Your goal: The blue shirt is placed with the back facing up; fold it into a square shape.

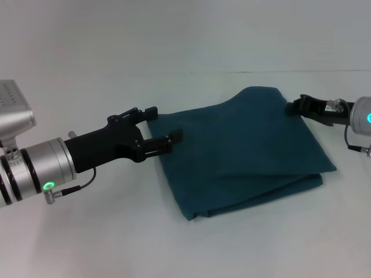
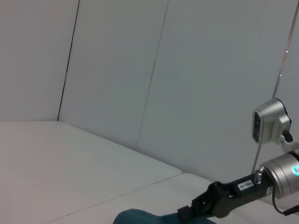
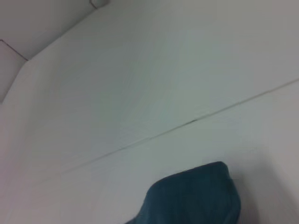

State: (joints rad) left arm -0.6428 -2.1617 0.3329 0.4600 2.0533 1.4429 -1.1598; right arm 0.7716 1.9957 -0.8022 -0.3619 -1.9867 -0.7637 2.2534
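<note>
Left claw [image 1: 165,128] at centre-left of the head view is spread wide at the shirt's [image 1: 243,150] left edge. Right claw [image 1: 297,106], upper right, meets its raised far corner; I cannot tell its grip. Soft, matte teal cloth lies folded, layered, roughly rectangular on my smooth white table [image 1: 87,243].

You've got bare white tabletop [image 1: 87,243] all along the near side and far side; nothing stands there. Only bulk in the middle: the folded dark teal-blue soft-fabric shirt [image 1: 243,150], low at its near edge, humped up at its far right corner. Left black gripper [image 1: 161,128] blocks the shirt's left edge, fingers apart over the fabric rim. Right black gripper [image 1: 295,106] sits tight against the far right corner, so no way in there. Approach w/ room: near right, near left.
</note>
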